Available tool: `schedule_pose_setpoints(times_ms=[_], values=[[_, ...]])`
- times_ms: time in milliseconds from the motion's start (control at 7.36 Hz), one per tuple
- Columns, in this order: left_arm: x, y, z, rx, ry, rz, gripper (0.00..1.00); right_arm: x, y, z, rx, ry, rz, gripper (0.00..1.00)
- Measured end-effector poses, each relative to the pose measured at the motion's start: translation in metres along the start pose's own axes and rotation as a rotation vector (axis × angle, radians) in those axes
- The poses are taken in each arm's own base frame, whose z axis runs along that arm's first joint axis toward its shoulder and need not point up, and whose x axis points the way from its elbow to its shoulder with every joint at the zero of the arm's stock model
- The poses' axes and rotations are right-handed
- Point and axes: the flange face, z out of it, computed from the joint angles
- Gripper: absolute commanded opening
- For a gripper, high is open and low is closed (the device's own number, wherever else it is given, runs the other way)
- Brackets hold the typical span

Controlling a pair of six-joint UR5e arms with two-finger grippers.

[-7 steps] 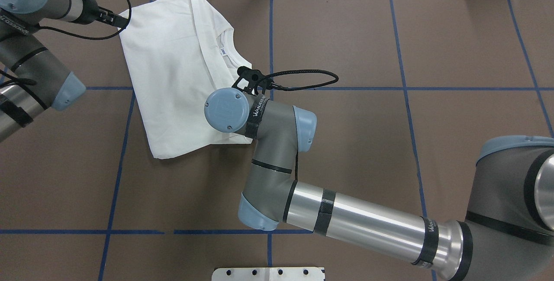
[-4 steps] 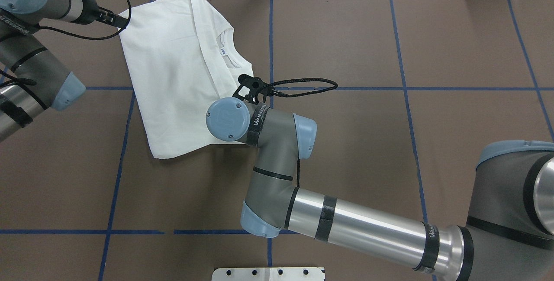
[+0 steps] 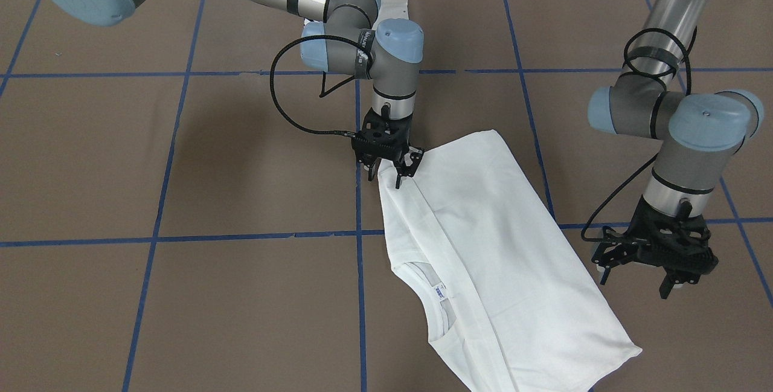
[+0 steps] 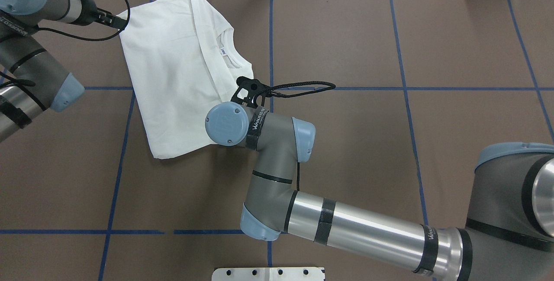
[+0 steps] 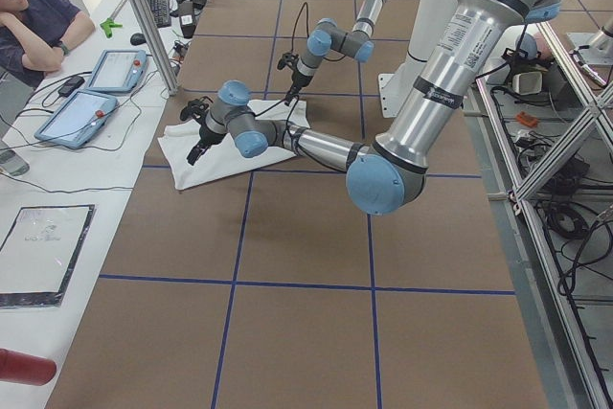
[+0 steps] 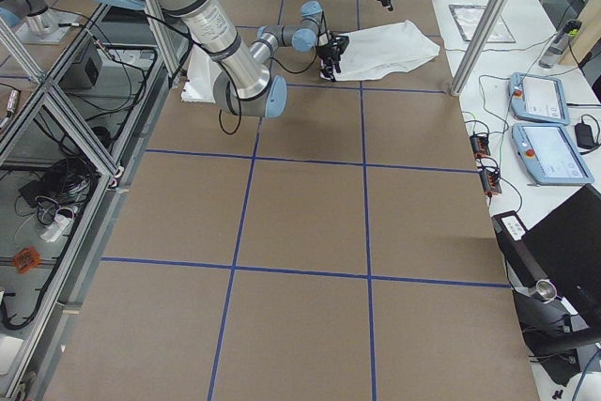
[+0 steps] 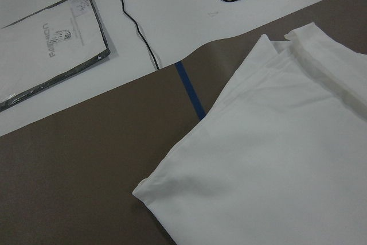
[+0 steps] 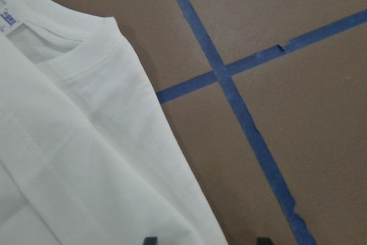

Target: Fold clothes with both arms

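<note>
- The right arm (image 4: 355, 224) has dark grey joint housings and a polished silver tube ringed with black bands.
- Round light-blue caps (image 4: 223, 117) with small screws close its joints.
- A black wrist band (image 4: 255, 121) carries white lettering.
- The left arm (image 3: 670, 5) has the same colours and is wound with a black cable (image 3: 655, 54).
- The right gripper (image 3: 386, 180) and left gripper (image 3: 634, 286) are black, skeletal and two-fingered.
- A braided black lead (image 3: 278, 102) loops from the right one.
</note>
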Motion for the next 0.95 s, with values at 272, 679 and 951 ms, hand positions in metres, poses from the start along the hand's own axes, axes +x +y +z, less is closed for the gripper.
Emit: schedule_pose_setpoints(times_ms=[272,679,951], values=[[-0.0004,0.0006,0.0002,-0.001,0.0,0.0,1.0,-0.001,0.0019,-0.0003,0.002,-0.001,-0.006,0.25],[-0.0005,0.0007,0.0002,-0.001,-0.001,0.0,1.0,-0.0034,0.0042,-0.0026,0.001,-0.005,-0.008,0.0],[-0.0005,0.0007,0.0002,-0.001,-0.001,0.0,1.0,-0.005,0.0042,-0.0044,0.0,-0.008,-0.013,0.0]])
